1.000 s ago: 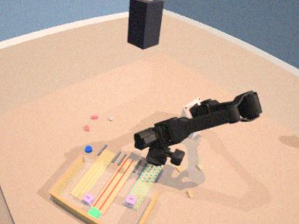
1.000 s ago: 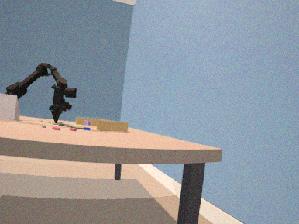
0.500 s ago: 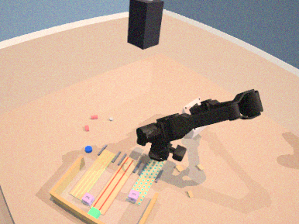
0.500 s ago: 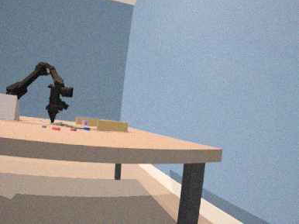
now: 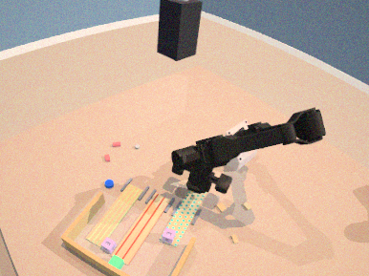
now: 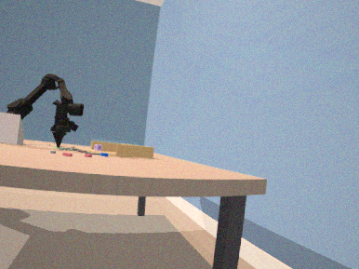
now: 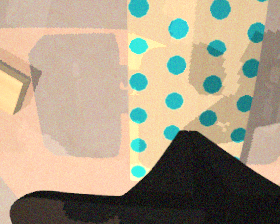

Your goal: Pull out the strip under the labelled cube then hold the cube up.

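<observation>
A dotted strip (image 5: 184, 215) (image 7: 155, 75), cream with teal dots, runs from below the arm into the walled area. A purple cube with a dark mark (image 5: 168, 235) rests on its far part. Another marked purple cube (image 5: 108, 245) sits by the lower end of the yellow lined strip (image 5: 115, 214). The marks are too small to read. A red-lined strip (image 5: 142, 228) lies between them, with a green block (image 5: 117, 263) at its lower end. My gripper (image 6: 59, 146) (image 7: 186, 139) is shut, pointing down, its tips low over the dotted strip's near end. Contact at the tips is hidden.
Low wooden walls (image 5: 82, 218) (image 6: 135, 151) surround the strips' far ends. Short grey guide bars (image 5: 143, 193) stand beside the strips. A blue disc (image 5: 109, 183) and red blocks (image 5: 117, 144) lie left; several tan blocks (image 5: 234, 239) lie right.
</observation>
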You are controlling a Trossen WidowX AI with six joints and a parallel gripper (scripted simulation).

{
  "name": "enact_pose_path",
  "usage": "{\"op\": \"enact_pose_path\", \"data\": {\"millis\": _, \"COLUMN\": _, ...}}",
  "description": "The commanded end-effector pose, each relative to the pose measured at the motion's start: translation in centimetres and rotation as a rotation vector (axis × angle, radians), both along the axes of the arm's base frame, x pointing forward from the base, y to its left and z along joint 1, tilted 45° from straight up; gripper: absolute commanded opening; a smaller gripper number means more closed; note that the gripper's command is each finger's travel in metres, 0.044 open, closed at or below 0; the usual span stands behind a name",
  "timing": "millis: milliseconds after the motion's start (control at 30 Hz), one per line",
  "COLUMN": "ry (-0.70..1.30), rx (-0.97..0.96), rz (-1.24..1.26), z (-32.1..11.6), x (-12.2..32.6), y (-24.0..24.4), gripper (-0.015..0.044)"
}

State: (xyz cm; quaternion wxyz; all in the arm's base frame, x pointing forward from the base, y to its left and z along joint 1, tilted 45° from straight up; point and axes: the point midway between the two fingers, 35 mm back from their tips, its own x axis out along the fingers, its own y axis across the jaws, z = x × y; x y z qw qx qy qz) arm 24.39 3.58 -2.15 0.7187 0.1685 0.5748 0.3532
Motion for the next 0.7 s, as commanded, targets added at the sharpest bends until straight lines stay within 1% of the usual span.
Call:
{"op": "enact_pose_path", "data": {"millis": 0, "ry": 0.020, "rx": -0.004, "rz": 0.009, "z": -0.5, "x": -1.2, "y": 0.1, "gripper": 0.0000}}
{"op": "enact_pose_path", "data": {"millis": 667, "ry": 0.022, "rx": -0.004, "rz": 0.009, "z": -1.3, "x": -4.1, "y": -0.5, "gripper": 0.0000}}
